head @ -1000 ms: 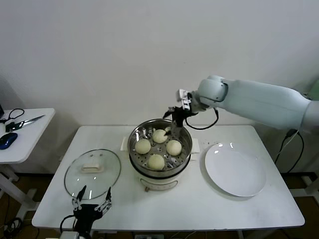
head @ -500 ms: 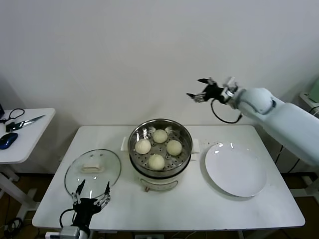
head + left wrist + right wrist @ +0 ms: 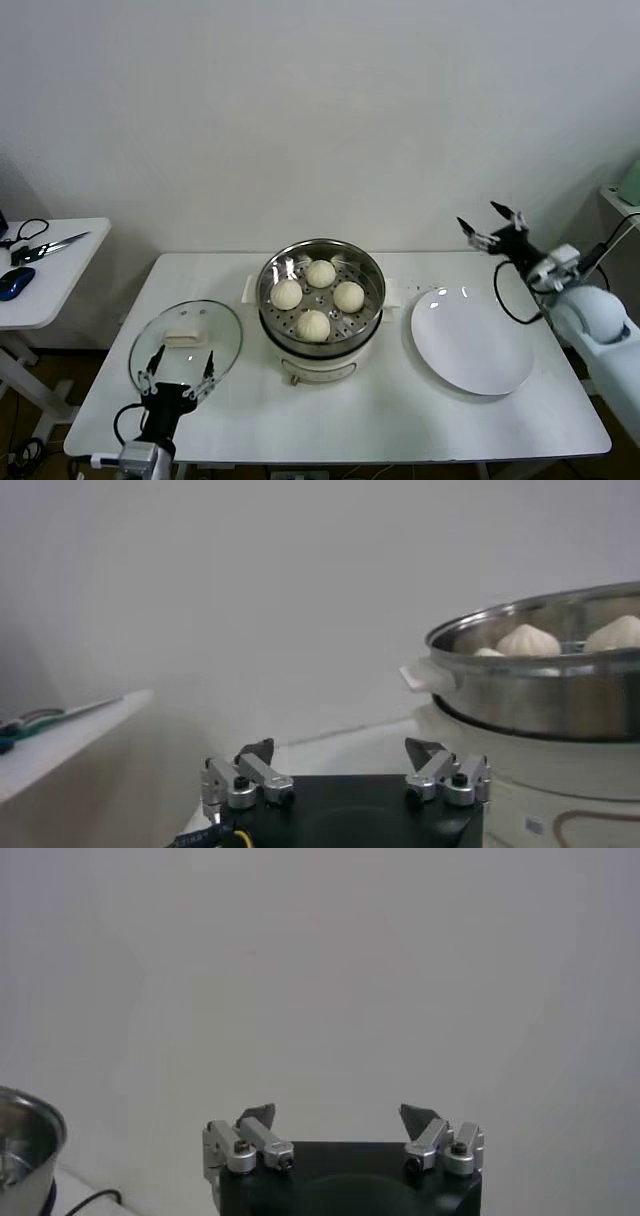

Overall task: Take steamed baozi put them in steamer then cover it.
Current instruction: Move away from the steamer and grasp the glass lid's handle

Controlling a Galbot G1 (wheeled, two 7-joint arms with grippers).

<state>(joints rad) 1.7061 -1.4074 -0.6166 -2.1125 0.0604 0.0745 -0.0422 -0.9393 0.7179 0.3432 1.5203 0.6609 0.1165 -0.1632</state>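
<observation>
The steel steamer stands mid-table on its cream base, uncovered, with several cream-white baozi on its perforated tray. Its glass lid lies flat on the table to the left. My left gripper is open and empty over the lid's near edge. In the left wrist view this left gripper faces the wall, with the steamer off to the right, where baozi show above the rim. My right gripper is open and empty, raised in the air over the table's right side. The right gripper faces the bare wall.
A flat white plate lies right of the steamer, with nothing on it. A small side table at far left holds scissors and a mouse. A cable hangs by the right arm. The steamer rim shows at the right wrist view's edge.
The right arm swung away from above the steamer to the far right, gripper still open and empty. The left gripper moved forward to the lid's near edge.
</observation>
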